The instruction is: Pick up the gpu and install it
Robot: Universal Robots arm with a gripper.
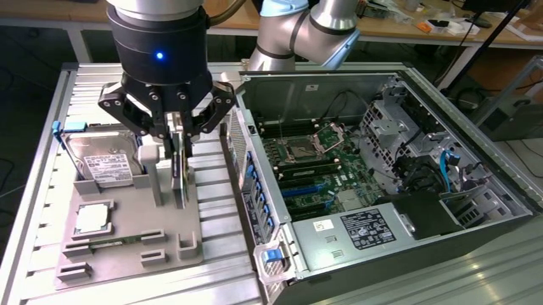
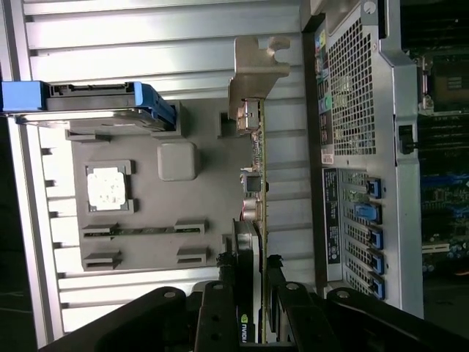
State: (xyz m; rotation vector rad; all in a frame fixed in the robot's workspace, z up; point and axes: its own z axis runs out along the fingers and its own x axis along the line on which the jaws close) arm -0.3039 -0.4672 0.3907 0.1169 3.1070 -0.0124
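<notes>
Ribbed metal table (image 1: 76, 82), grey tray (image 1: 127, 257); wooden benches (image 1: 51, 9) behind; end effector (image 1: 178, 136) grips gpu (image 1: 179, 181).

Bright overhead light glares white off the ribbed table (image 2: 146, 37) beside the computer case (image 2: 359, 88); the case's interior is dimmer, the gripper (image 2: 250, 262) near-black.

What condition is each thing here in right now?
graphics card: standing on edge, gripped
gripper: shut on graphics card
hard drive: seated in tray
processor chip: flat in tray
memory stick: on edge in tray
computer case: side open
</notes>
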